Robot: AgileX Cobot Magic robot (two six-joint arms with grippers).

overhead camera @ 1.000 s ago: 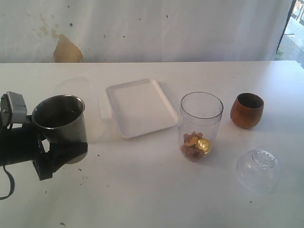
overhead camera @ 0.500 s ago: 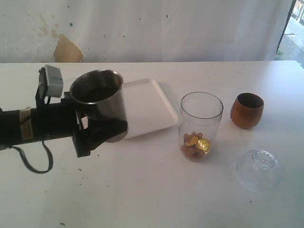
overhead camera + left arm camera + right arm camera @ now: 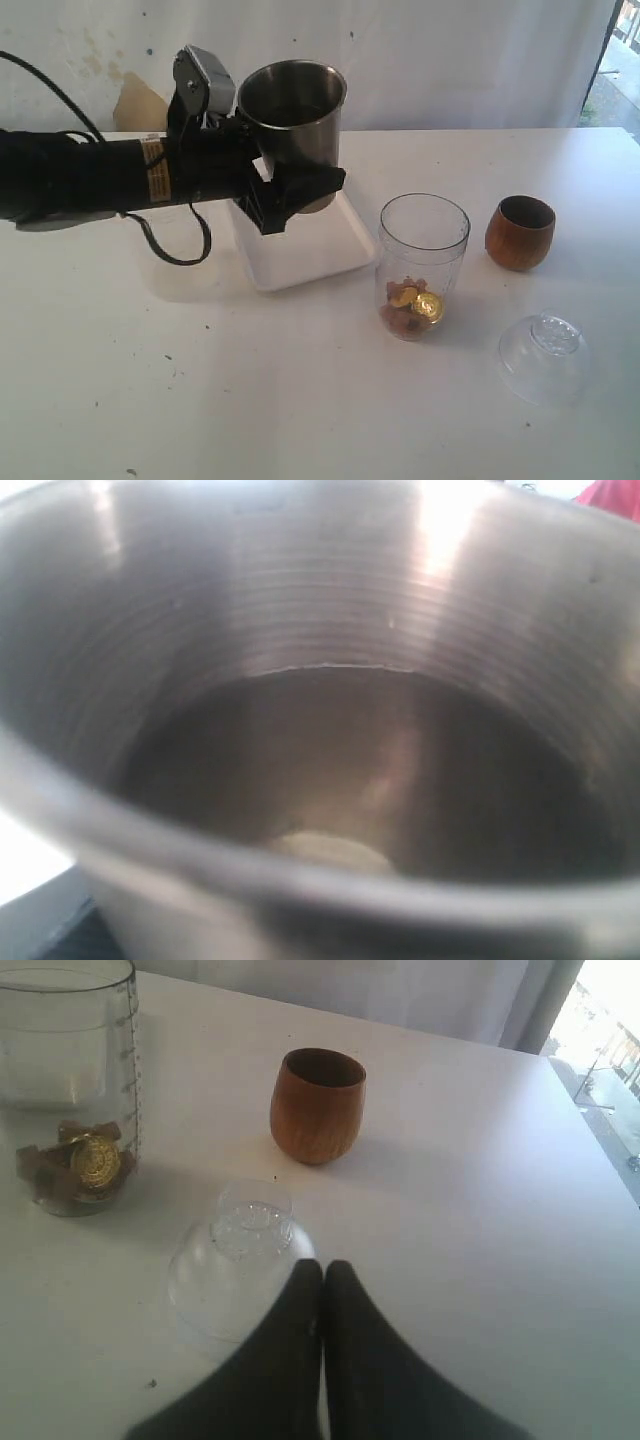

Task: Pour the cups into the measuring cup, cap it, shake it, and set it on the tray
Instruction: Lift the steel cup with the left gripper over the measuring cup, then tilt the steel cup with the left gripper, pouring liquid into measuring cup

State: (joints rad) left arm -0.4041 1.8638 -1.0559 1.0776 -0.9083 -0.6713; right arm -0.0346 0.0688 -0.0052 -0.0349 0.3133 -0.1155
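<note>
The brushed-steel tumbler [image 3: 292, 110] hangs upright above the white tray [image 3: 300, 262], with my left gripper [image 3: 305, 185] shut around its lower wall. The left wrist view is filled by the tumbler's inside [image 3: 320, 630], where a pale piece [image 3: 335, 852] lies at the bottom. The clear measuring cup [image 3: 423, 265] [image 3: 70, 1080] stands right of the tray, uncapped, with gold and brown pieces inside. The brown wooden cup [image 3: 520, 232] [image 3: 318, 1105] stands upright further right. My right gripper [image 3: 322, 1268] is shut and empty, held up well short of a clear dome lid [image 3: 240, 1270].
The dome lid [image 3: 543, 357] lies on the white table at the front right. A faint translucent plastic thing [image 3: 185, 270] lies left of the tray, under the left arm. A white curtain closes off the back.
My left arm has carried the steel tumbler up and to the right, from the table's left side to above the tray. The right gripper and the other things have not moved.
</note>
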